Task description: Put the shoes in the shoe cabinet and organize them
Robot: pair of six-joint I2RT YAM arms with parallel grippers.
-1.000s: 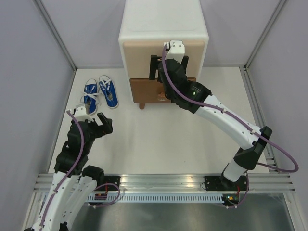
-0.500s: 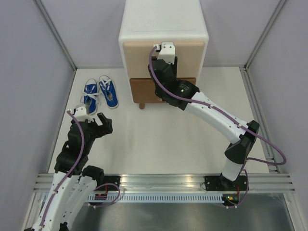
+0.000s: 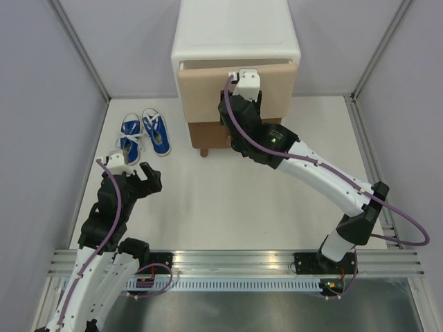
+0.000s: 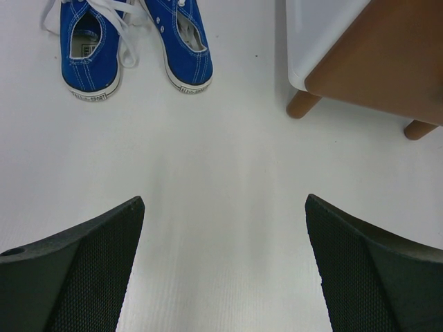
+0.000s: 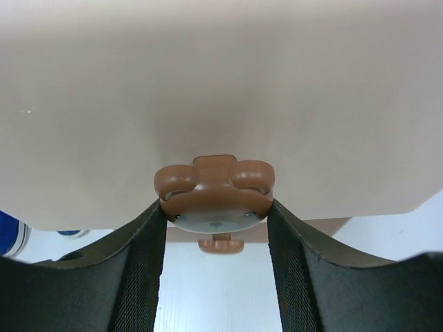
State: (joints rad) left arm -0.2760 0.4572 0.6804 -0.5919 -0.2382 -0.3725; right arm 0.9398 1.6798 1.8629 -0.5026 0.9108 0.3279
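The white shoe cabinet (image 3: 235, 31) stands at the back of the table. Its beige upper drawer (image 3: 201, 90) is pulled out a little, with a dark gap along its top. My right gripper (image 5: 216, 207) is shut on that drawer's brown bear-face knob (image 5: 214, 197), one finger on each side. The brown lower drawer (image 3: 204, 131) shows beneath, and its knob (image 5: 221, 244) appears below the held one. A pair of blue shoes (image 3: 145, 131) with white laces lies side by side left of the cabinet, also seen ahead in the left wrist view (image 4: 90, 48). My left gripper (image 4: 223, 200) hovers open and empty short of them.
Grey walls close in the table on the left, back and right. A brown cabinet foot (image 4: 302, 104) stands just right of the blue pair. An aluminium rail (image 3: 235, 259) runs along the near edge by the arm bases.
My right gripper has closed on the upper drawer's knob, and the drawer has come out a little toward the near side. The left arm and the blue shoes have not moved.
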